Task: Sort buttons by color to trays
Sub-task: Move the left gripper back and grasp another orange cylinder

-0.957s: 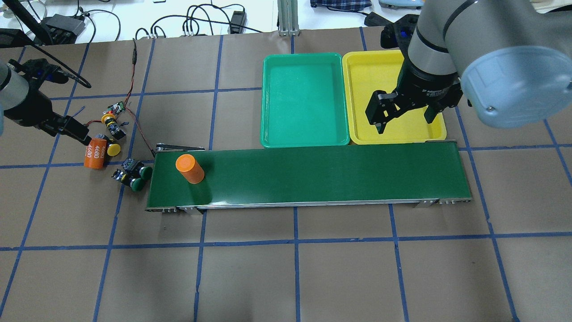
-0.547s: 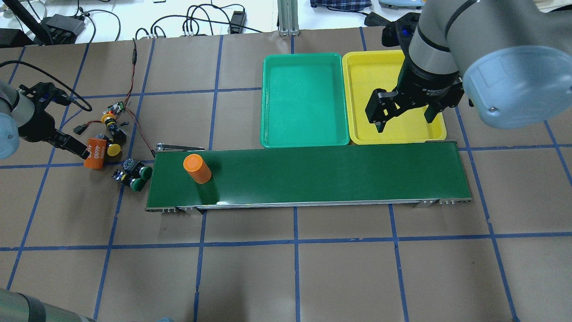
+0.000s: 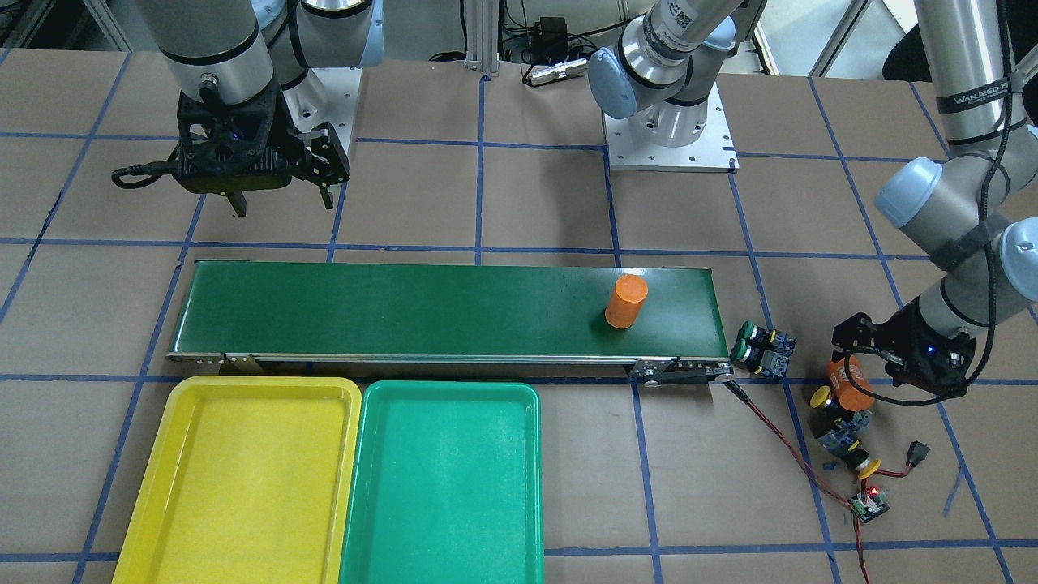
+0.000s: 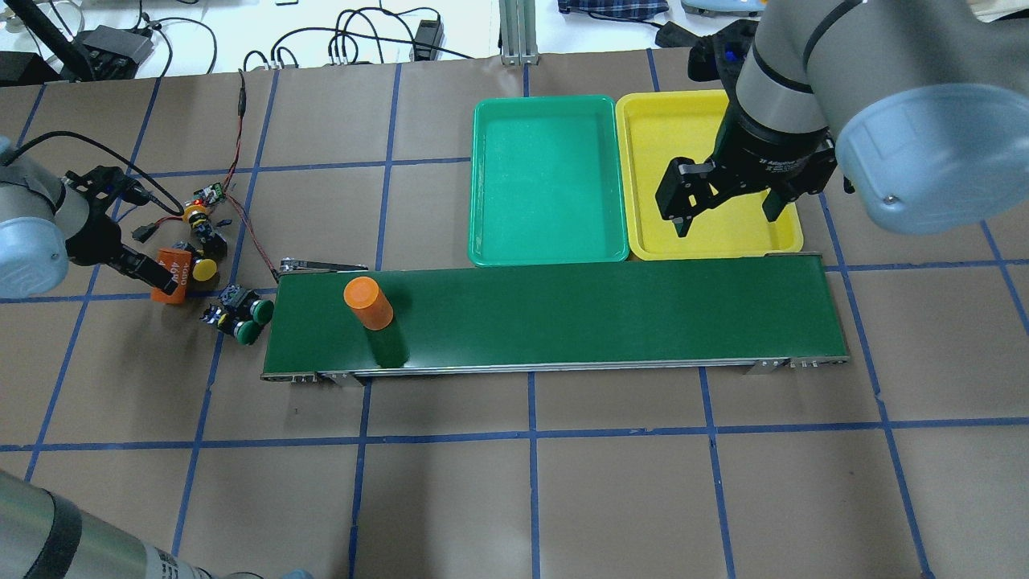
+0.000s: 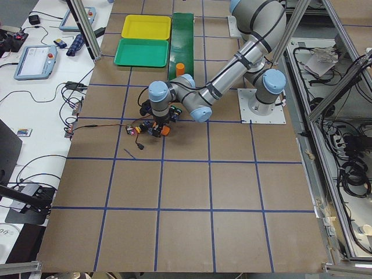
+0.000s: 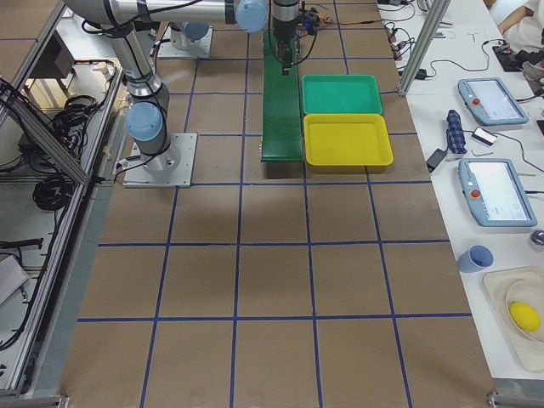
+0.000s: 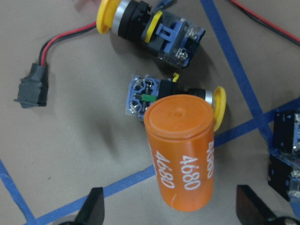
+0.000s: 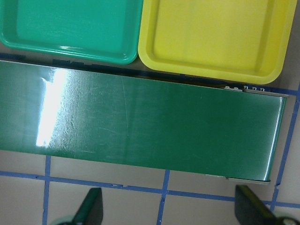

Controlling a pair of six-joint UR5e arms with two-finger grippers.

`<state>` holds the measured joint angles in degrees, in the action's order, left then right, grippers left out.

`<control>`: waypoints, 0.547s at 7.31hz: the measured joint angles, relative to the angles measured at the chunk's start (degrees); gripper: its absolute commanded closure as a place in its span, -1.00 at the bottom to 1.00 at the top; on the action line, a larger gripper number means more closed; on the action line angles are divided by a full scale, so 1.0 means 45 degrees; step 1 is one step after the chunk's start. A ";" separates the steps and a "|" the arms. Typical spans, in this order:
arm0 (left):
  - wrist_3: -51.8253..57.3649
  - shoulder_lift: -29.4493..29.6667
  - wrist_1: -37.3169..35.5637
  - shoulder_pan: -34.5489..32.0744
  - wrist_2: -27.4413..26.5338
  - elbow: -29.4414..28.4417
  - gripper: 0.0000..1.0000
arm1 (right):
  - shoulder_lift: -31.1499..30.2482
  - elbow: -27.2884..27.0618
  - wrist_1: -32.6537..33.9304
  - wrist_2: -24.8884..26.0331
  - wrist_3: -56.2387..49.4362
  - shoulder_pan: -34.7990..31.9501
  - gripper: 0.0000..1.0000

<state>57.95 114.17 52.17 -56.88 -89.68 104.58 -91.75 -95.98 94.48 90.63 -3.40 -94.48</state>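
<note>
Above the toppled orange cylinder (image 7: 180, 154) with fingers spread and touching nothing, the left gripper (image 7: 168, 206) probably means to clear it off the yellow-capped buttons (image 7: 145, 28). The green-capped buttons (image 4: 241, 314) lie beside the conveyor belt (image 4: 603, 314). The right gripper (image 4: 729, 221) hovers released near the yellow tray (image 4: 683, 129).

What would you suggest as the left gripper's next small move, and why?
Probably ease the left gripper forward so its open jaws straddle the orange cylinder: it sits just ahead of them, ungripped, and partly hides a yellow button.
</note>
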 measured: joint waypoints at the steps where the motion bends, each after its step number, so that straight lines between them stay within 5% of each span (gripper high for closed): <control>1: -0.0026 0.0269 -0.0005 -0.0015 -0.0007 -0.0047 0.99 | 0.0000 0.0000 -0.0003 -0.0003 -0.0004 0.0000 -1.00; 4: 0.0026 0.0415 0.0051 -0.0057 0.0028 -0.0176 1.00 | -0.0001 -0.0017 -0.0030 0.0013 -0.0034 0.0000 -1.00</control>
<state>58.06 116.04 52.41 -57.13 -89.55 103.78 -91.76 -96.05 94.34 90.69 -3.56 -94.48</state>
